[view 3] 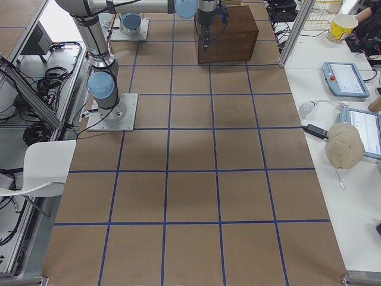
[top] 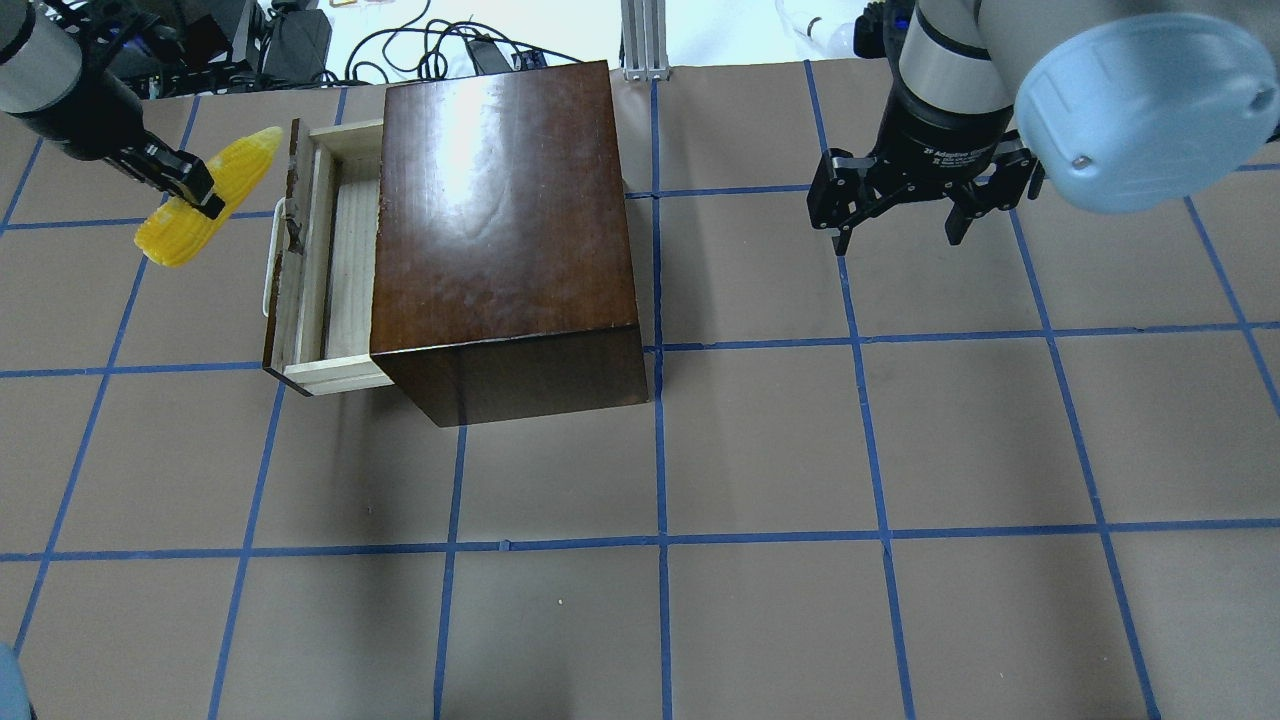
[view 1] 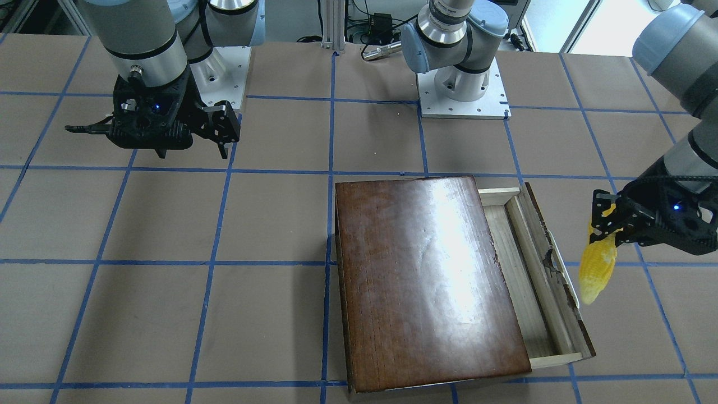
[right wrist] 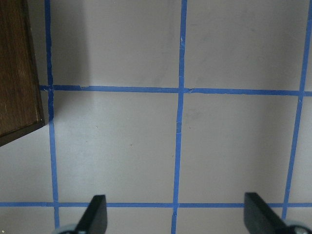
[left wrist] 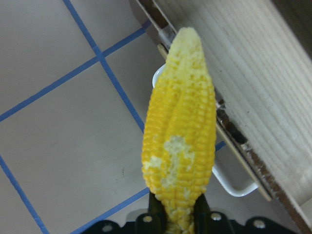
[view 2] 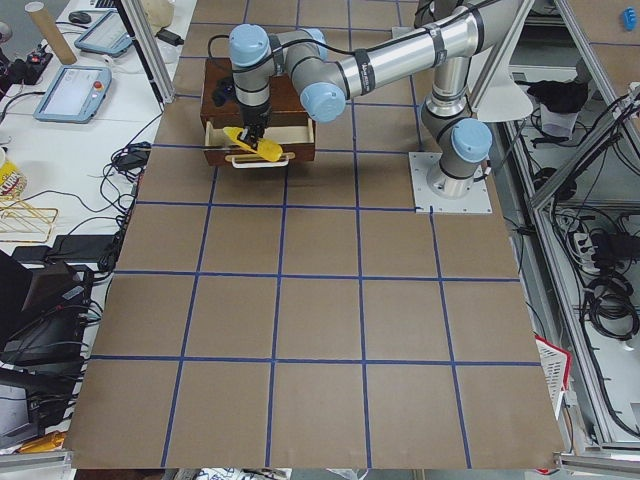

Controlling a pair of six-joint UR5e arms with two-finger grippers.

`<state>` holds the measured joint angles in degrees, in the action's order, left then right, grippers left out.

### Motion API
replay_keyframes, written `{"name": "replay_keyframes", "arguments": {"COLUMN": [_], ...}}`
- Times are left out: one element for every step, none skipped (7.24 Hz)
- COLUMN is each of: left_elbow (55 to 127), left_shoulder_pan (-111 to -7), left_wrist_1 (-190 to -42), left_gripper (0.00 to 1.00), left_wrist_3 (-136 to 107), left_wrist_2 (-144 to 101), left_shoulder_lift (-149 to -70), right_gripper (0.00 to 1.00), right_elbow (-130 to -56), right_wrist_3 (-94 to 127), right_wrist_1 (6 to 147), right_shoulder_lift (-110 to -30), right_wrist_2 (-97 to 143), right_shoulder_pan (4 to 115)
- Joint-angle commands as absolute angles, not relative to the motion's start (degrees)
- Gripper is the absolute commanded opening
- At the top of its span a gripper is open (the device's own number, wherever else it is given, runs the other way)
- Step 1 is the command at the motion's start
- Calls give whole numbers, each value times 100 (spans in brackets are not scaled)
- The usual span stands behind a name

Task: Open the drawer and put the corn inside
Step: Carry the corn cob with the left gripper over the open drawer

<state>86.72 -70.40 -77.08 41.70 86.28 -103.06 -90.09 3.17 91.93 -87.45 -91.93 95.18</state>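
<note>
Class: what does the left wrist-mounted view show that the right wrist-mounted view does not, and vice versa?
Left wrist only: the corn clamped in the left gripper, beside the open drawer and its white handle. Right wrist only: the open right gripper and a corner of the dark-brown box. Both: the brown table with blue tape lines.

Table (top: 760, 440): brown paper cover, marked in squares by blue tape grid (top: 660, 540). White chair (view 3: 50, 164) beside one long edge. White side bench (view 3: 309, 77) along the other edge, bearing tablet (view 3: 344, 78), beige cap (view 3: 345, 154) and yellow cup (view 3: 342, 27).
</note>
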Motion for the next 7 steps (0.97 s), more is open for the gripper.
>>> {"name": "replay_keyframes", "arguments": {"left_elbow": [8666,8666,8666,8666,8666,8675,8718], "left_shoulder_pan": [-7478,-7540,-7628,-7725,-7865,-7997,-8015], "left_wrist_1": [-7699,-7699,-7682,-7664,-7577,-7541,-7541], "left_gripper": [22,22,22,22,22,22,25], "left_wrist_3": [2618,1766,940,357,-49,-209,-420], "left_wrist_2": [9000,8983,8974,8991,8965,8947,8939], "left_shoulder_lift": [-10353,-10371,-10371,-10423,-10441,-10476,-10520], "right_gripper": [100,100,100,100,100,100,100], "right_elbow": [-9009,-9009,-9009,-9009,-9009,-9009,-9009], "right_wrist_3": [316,316,316,316,316,316,316], "right_wrist_1": [9193,9193,9193,9193,9193,9193,9193], "right_shoulder_lift": [-8745,-8745,-8745,-8745,-8745,-8745,-8745], "right_wrist_2": [-9193,-9193,-9193,-9193,-9193,-9193,-9193], "right_shoulder_pan": [9519,9519,9519,9519,9519,9519,9519]}}
